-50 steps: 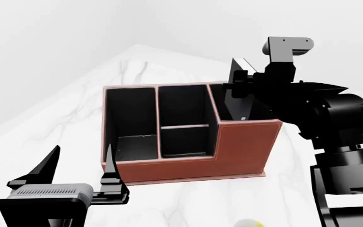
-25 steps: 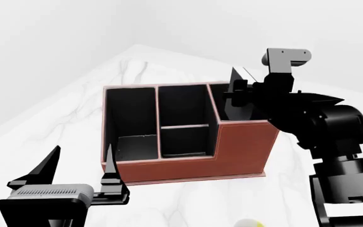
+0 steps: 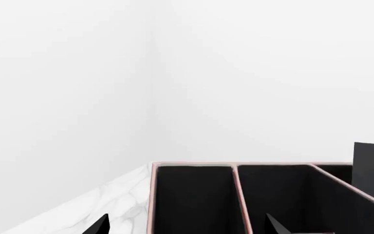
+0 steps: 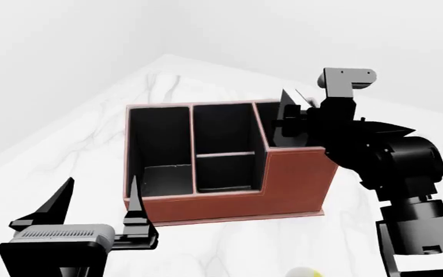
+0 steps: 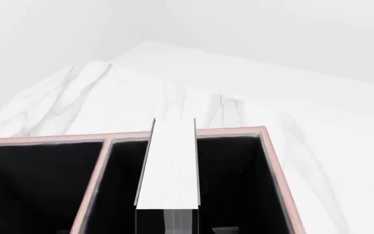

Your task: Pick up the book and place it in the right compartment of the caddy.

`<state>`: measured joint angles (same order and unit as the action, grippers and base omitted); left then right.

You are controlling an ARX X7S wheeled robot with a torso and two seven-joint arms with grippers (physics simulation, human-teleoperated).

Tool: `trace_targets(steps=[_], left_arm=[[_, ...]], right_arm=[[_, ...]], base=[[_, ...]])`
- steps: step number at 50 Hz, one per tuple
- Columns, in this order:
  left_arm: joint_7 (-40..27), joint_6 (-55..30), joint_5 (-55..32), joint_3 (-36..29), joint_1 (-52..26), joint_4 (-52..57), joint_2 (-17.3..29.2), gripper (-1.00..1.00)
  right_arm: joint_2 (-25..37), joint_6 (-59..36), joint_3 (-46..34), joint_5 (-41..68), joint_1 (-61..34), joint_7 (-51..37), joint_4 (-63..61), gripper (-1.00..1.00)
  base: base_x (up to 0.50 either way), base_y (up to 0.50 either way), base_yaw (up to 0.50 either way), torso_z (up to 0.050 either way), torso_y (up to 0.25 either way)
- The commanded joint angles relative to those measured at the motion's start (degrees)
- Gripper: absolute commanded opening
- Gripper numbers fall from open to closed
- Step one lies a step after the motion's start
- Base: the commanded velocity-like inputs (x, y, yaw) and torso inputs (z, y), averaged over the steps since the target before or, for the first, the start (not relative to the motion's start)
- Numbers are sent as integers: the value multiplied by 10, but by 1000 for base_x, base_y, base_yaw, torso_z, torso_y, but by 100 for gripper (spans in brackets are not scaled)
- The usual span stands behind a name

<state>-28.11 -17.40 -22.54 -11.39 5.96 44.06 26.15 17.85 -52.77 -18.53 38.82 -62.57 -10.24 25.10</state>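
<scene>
I have the right tool (image 4: 289, 118) over the right compartment (image 4: 302, 138) of the caddy (image 4: 229, 199), and it is closed on the book (image 5: 169, 168). In the right wrist view the white page edges of the book run straight ahead from the tool, and the book stands upright inside this compartment, between its two side walls and touching neither of them as far as I can see. I cannot tell if its lower edge already rests on the black floor, because that part is hidden. In the head view only a thin corner of the book shows above the rim, just beside the black right arm, which leans over the tall red-brown front wall. The left tool (image 4: 98, 202) hangs in front of the caddy near its low left corner, with both pointed fingers (image 4: 134, 205) apart and nothing between them. The caddy sits on the white marble table (image 4: 67, 144). A small piece of the white and yellow mug (image 4: 302, 271) shows at the bottom edge of the head view, well apart from the caddy.
</scene>
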Motion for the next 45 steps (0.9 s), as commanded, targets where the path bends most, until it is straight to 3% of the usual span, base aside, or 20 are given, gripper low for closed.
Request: trace_targets(steps=[1, 45], left_arm=[[-1, 1, 0, -2, 0, -1, 1, 100], [-7, 2, -5, -5, -2, 0, 6, 100]], right_arm=[[2, 6, 5, -10, -1, 7, -7, -100], [6, 30, -26, -34, -3, 9, -4, -100]], base=[[0, 0, 0, 0, 0], [0, 0, 0, 0, 2]])
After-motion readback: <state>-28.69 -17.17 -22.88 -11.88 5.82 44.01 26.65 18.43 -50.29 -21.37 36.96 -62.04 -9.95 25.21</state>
